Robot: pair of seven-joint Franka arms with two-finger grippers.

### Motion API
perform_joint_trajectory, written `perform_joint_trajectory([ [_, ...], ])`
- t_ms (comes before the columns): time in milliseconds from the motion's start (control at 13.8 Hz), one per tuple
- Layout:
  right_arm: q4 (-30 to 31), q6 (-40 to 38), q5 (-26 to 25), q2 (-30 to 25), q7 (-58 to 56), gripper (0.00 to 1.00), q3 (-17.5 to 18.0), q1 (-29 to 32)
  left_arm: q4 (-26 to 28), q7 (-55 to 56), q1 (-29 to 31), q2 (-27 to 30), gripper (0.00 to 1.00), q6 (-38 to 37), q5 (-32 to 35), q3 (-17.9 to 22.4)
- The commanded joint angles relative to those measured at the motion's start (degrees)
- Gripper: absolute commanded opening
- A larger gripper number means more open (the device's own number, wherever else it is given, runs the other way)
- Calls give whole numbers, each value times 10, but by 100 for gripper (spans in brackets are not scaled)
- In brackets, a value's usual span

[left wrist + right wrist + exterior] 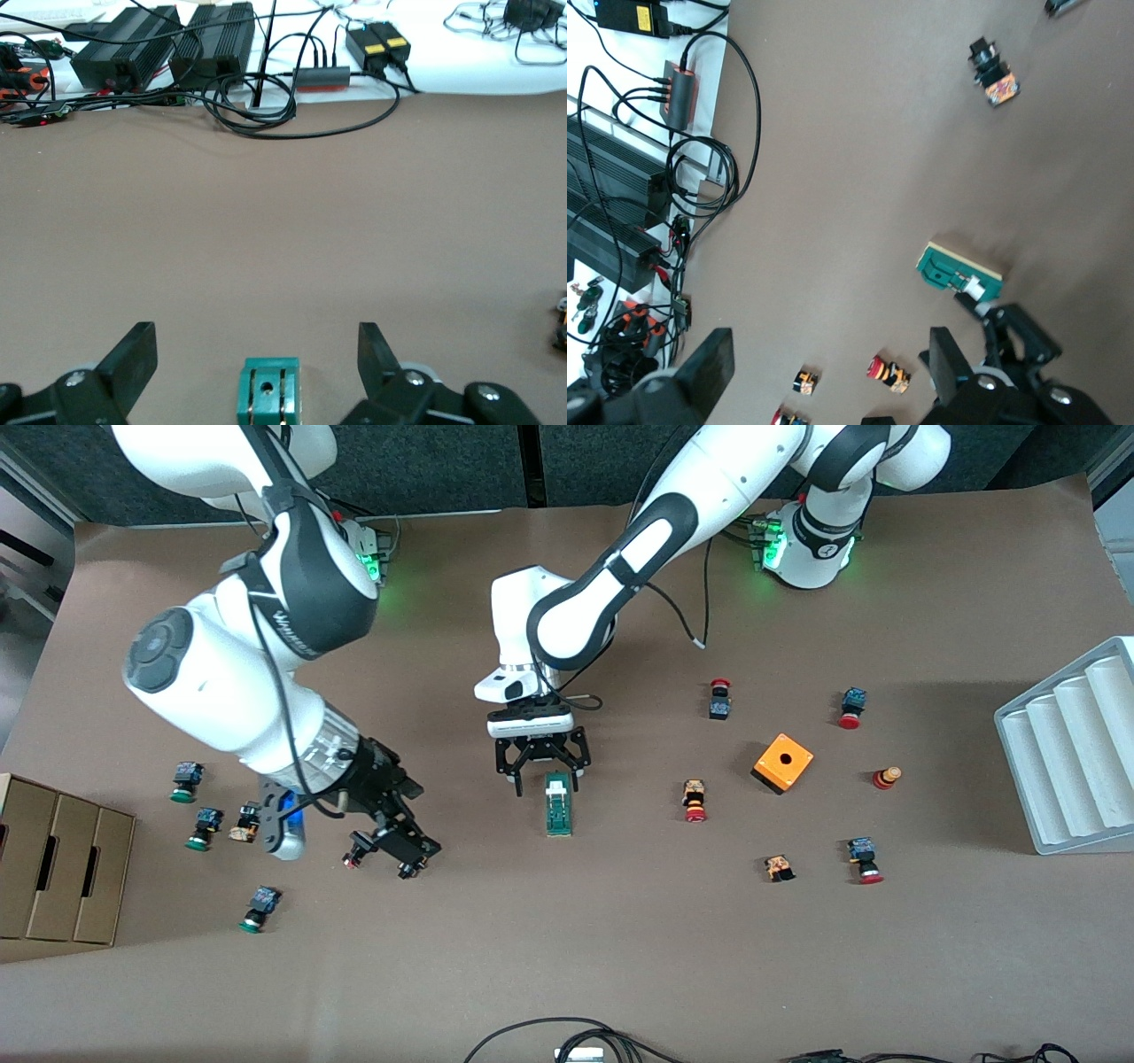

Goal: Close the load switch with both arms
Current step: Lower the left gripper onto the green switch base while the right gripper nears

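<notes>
My left gripper (540,772) hangs well above the end of the load switch (558,804) that carries the white lever, its jaws spread wide and holding nothing, with a finger on either side of that end. The switch lies flat on the brown table (620,939) near the middle, its long side running toward the front camera. In my left wrist view the green end of the switch (268,397) sits between my two fingers (131,365), apart from both. My right gripper (394,855) hovers over bare table toward the right arm's end, jaws also wide and empty, well apart from the switch. An orange cube (783,763) with a hole stands toward the left arm's end, with red-capped buttons (695,801) scattered around it. Green-capped buttons (185,781) lie near my right gripper.
</notes>
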State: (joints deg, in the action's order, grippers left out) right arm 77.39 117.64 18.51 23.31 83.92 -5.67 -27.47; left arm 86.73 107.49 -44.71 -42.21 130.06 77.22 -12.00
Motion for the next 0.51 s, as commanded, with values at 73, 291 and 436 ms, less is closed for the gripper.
perform_joint_trajectory([
  [73, -27, 30, 14, 32, 56, 98, -4, -10, 11, 157, -10, -31, 100, 5, 131, 2],
  [291, -29, 49, 14, 50, 77, 98, -4, -16, 20, 221, -10, -52, 100, 4, 198, 3],
  [436, -30, 54, 14, 58, 82, 98, -4, -16, 35, 235, -10, -53, 100, 2, 223, 3],
])
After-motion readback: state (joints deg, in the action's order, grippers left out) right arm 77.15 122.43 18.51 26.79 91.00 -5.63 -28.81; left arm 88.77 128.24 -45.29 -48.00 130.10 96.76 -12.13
